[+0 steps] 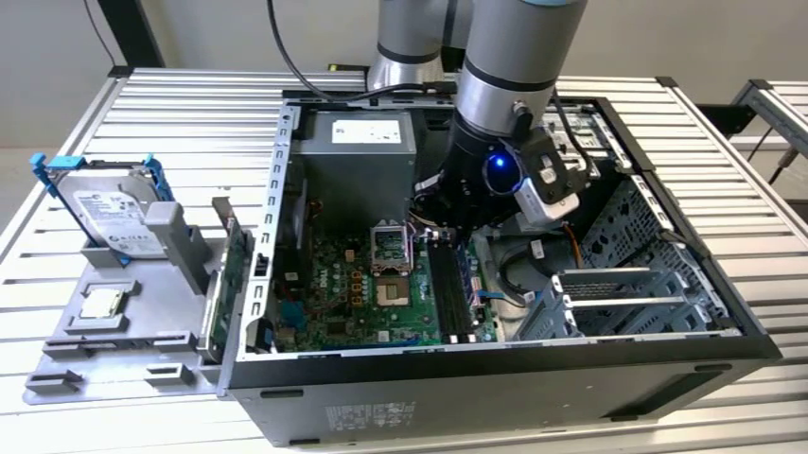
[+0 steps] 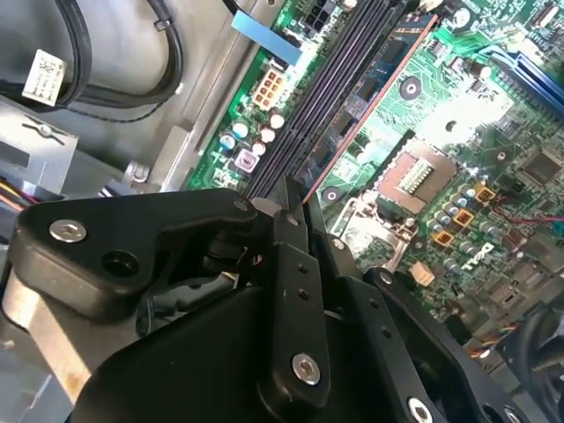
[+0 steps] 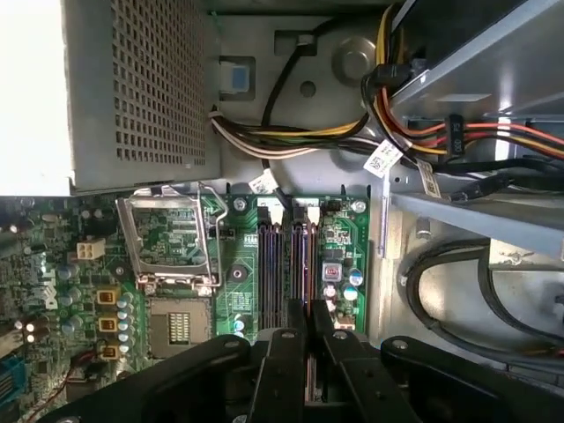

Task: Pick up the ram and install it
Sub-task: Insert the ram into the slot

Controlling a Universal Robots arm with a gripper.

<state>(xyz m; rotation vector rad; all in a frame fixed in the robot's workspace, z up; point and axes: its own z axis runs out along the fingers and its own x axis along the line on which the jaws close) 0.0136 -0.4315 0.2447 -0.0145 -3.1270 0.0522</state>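
The ram (image 2: pixel 381 86) is a thin blue board seen almost edge-on, with a reddish edge. It runs lengthwise over the black memory slots (image 2: pixel 322 101) of the green motherboard (image 2: pixel 493 97). My gripper (image 2: pixel 291 204) is shut on its near end, the two black fingers pressed together. In the first wrist view the gripper (image 3: pixel 306 310) sits over the slots (image 3: pixel 271 264), with the ram (image 3: pixel 307 264) a narrow line beside them. I cannot tell whether it sits in a slot. In the exterior view the gripper (image 1: pixel 457 225) is low inside the open computer case (image 1: pixel 505 378).
A grey power supply (image 1: pixel 360 156) and a cable bundle (image 3: pixel 308 137) lie close behind the gripper, and a metal drive cage (image 1: pixel 631 274) flanks it. The processor socket (image 1: pixel 392 248) is beside the slots. Outside the case, a hard drive (image 1: pixel 116 219) and an upright green card (image 1: pixel 230 284) stand on a grey fixture.
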